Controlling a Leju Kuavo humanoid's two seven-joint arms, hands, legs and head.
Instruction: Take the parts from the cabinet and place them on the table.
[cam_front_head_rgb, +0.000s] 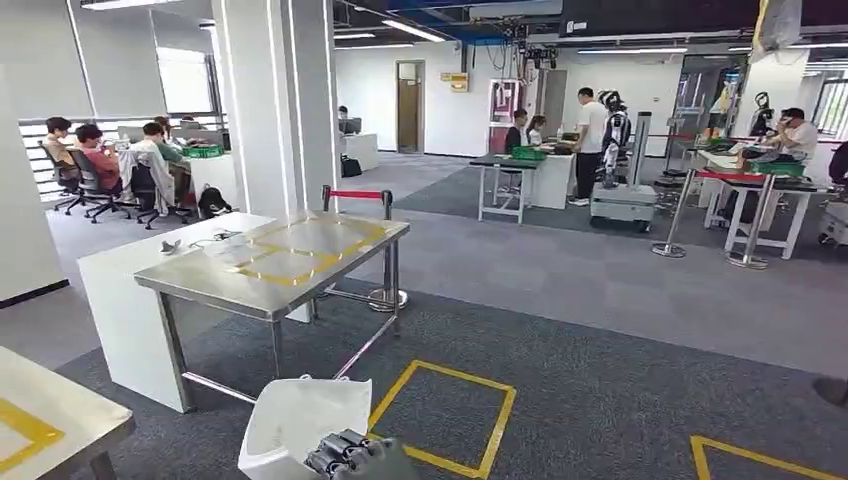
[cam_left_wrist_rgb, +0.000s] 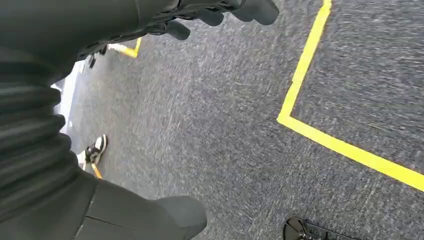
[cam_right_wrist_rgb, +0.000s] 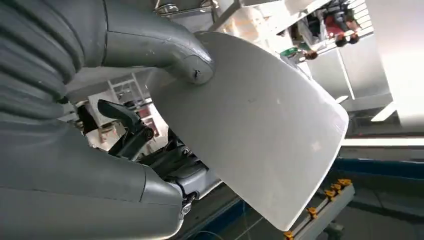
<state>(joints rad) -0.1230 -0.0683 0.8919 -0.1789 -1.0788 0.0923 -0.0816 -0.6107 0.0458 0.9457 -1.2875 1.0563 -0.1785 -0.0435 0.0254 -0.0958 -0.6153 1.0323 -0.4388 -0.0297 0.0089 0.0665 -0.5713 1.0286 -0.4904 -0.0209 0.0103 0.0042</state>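
The right hand (cam_front_head_rgb: 355, 455) is grasping a curved white plastic part (cam_front_head_rgb: 300, 420); the shiny metal table (cam_front_head_rgb: 275, 262), front left, is waiting.

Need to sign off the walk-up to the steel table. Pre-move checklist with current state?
1. White part held by right hand: ok, thumb pressed on it.
2. Left hand free: ok, holds nothing.
3. Steel table ahead: ok, to the front left.
4. Drop zone inside yellow tape: ok, looks bare.
5. Floor path: ok; yellow floor square in between.
6. Grip firmness: cannot tell.
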